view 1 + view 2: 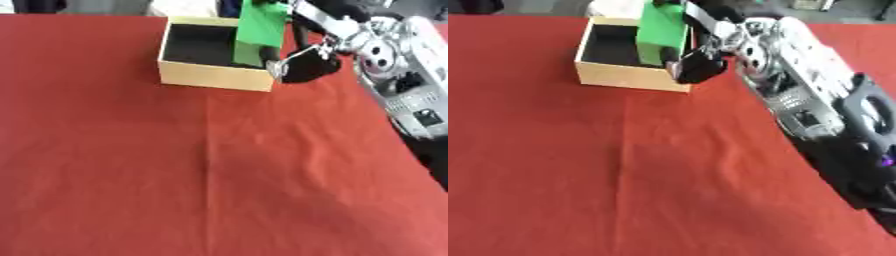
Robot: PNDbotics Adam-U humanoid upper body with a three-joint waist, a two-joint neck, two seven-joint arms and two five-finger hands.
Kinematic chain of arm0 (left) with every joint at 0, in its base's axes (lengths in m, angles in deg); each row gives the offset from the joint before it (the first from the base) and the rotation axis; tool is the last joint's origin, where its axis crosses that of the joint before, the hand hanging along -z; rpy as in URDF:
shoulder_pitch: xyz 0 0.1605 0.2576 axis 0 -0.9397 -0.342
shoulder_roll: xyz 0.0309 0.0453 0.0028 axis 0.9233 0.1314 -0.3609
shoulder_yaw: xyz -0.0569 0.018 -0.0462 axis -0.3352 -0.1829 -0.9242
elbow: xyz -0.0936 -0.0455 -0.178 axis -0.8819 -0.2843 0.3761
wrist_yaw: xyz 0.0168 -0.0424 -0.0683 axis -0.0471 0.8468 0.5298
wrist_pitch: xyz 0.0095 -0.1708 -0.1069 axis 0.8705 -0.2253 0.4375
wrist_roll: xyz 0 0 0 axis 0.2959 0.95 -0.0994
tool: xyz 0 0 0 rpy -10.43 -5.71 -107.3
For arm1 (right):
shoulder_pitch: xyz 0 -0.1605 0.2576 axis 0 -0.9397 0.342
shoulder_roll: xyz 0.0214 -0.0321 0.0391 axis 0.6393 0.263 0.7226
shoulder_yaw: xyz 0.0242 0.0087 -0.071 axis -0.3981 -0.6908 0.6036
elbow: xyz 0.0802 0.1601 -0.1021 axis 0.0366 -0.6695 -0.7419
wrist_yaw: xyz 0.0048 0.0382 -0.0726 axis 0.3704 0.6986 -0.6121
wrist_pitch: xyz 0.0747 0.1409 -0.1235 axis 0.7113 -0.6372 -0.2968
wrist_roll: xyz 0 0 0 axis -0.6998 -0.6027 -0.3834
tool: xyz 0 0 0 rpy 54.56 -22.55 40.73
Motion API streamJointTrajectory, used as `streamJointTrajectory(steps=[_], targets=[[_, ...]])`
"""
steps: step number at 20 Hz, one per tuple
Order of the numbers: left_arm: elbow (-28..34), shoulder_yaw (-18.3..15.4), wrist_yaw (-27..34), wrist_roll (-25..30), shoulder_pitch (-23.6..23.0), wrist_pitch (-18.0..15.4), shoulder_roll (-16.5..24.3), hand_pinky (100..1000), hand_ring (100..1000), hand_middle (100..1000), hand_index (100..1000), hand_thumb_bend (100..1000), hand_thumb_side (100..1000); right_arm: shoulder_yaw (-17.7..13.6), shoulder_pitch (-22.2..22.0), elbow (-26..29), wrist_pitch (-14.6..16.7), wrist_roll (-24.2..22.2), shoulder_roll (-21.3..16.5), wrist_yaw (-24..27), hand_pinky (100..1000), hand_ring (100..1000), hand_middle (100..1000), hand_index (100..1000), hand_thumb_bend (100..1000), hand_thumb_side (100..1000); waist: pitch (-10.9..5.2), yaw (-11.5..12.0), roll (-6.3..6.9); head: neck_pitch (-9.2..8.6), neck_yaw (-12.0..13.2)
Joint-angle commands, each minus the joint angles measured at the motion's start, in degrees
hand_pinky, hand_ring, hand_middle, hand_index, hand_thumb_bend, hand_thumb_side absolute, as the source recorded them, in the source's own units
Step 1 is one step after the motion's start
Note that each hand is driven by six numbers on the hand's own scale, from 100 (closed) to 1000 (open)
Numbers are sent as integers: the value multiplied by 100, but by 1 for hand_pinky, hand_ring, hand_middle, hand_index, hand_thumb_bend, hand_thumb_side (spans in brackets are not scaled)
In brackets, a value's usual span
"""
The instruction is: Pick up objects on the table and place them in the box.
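Observation:
A tan cardboard box (210,76) with a dark inside stands at the far middle of the red table. My right hand (306,62) reaches in from the right and hangs at the box's right wall. It is shut on a green block, which stands upright and is held above the right part of the box. The block's lower end is in view above the box. My left hand shows in neither view.
The red cloth (210,175) covers the whole table, with a crease running down its middle. My right forearm (807,95) lies across the table's right side. Dark shapes stand beyond the far edge.

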Motion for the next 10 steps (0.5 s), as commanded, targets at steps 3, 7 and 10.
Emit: streamJointTrajectory(steps=[3,7,10], targets=[[88,11,-2,35,55,-37,52,679,728,788,897,100,556,-216,341,-618,-293,273,-23,111,530,317,319,884,100,100,-30,75,-10,-122,-103],[88,29,-22,75,107,-47,10,679,728,788,897,100,559,-266,594,-1220,-309,591,147,165,524,315,318,883,100,100,56,151,-20,-216,-144],[88,37,-38,105,131,-52,-18,680,728,789,897,100,561,-324,757,-1700,-278,855,297,281,518,315,318,883,100,100,110,196,-26,-263,-165]])
